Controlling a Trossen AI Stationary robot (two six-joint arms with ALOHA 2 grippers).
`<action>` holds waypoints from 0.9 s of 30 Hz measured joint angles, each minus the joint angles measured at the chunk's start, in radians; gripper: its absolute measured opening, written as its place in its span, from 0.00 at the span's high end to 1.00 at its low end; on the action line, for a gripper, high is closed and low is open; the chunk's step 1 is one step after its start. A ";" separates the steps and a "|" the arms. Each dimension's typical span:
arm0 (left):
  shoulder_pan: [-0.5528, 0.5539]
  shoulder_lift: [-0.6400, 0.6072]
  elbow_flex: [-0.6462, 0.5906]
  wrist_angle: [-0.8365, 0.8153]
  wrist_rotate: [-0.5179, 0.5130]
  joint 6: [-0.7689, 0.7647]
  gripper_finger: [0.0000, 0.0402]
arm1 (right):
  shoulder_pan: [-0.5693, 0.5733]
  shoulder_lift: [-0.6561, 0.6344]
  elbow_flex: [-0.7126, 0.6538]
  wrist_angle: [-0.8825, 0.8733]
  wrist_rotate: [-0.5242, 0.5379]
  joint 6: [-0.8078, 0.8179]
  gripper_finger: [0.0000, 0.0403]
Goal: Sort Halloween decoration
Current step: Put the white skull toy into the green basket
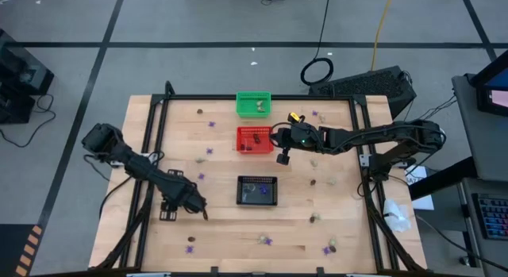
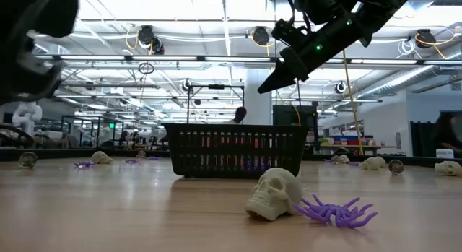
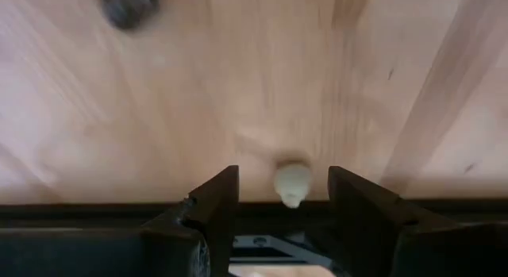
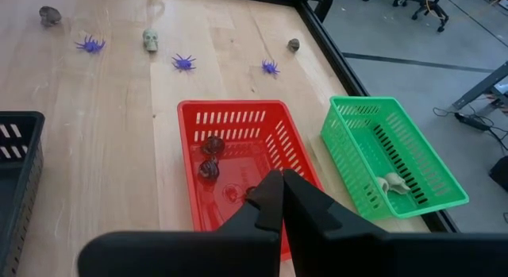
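One cream skull [image 3: 292, 182] between spread left gripper [image 3: 282, 190] fingers, narrow end toward wrist; right gripper [image 4: 282, 199] pressed together.

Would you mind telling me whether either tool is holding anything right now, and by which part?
Nothing is held. The left tool stands open around a cream trinket on the table; the right tool is shut and empty above the red basket.

Red basket [image 4: 238, 162] — green basket [image 4: 389, 154]

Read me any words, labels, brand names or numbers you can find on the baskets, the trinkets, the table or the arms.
None can be read.
Green basket, red basket, black basket: plain mesh, no label.
Cream skull and purple spider: no markings.
Screen beside the table: too small to read.
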 joint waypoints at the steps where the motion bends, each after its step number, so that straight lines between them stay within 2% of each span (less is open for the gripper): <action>1: -0.007 0.000 -0.015 0.001 0.005 -0.004 0.53 | 0.000 0.000 0.000 0.000 0.000 0.000 1.00; 10: -0.019 0.000 -0.149 0.101 0.061 -0.078 0.53 | 0.000 0.000 0.000 0.000 0.000 0.000 1.00; 13: -0.019 0.000 -0.156 0.140 0.077 -0.078 0.53 | 0.000 0.000 0.000 0.000 0.000 0.001 1.00; 19: -0.020 0.000 -0.156 0.119 0.100 -0.080 0.53 | 0.000 0.000 0.000 0.000 0.000 0.001 1.00; 27: -0.020 0.000 -0.156 0.070 0.101 -0.179 0.53 | 0.000 0.000 0.000 0.000 0.000 0.000 1.00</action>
